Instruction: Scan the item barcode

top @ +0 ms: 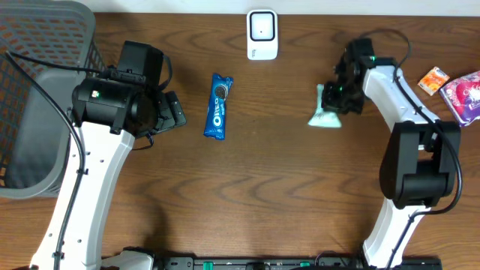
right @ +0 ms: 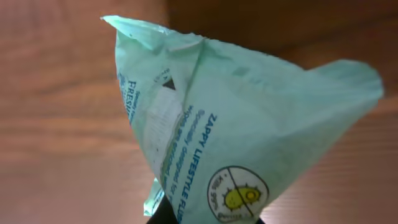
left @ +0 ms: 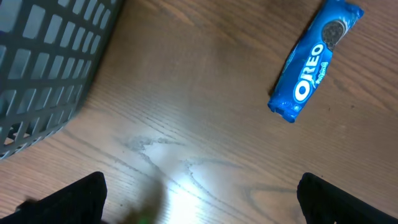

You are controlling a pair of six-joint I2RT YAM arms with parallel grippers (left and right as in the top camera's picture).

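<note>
My right gripper (top: 335, 94) is shut on a pale green packet (top: 325, 116) right of the table's middle. In the right wrist view the packet (right: 249, 137) fills the frame, crumpled into a cone, with blue print and a round germ logo, and it hides most of the gripper (right: 205, 219); no barcode shows. The white scanner (top: 262, 34) stands at the back centre, left of the packet. A blue Oreo pack (top: 219, 105) lies flat left of centre. My left gripper (top: 172, 112) stands open just left of it, and in the left wrist view the Oreo pack (left: 314, 59) lies beyond the fingers (left: 68, 202).
A grey mesh basket (top: 37, 97) fills the far left, and its wall (left: 43, 62) is close to my left gripper. An orange packet (top: 435, 80) and a pink packet (top: 465, 96) lie at the right edge.
</note>
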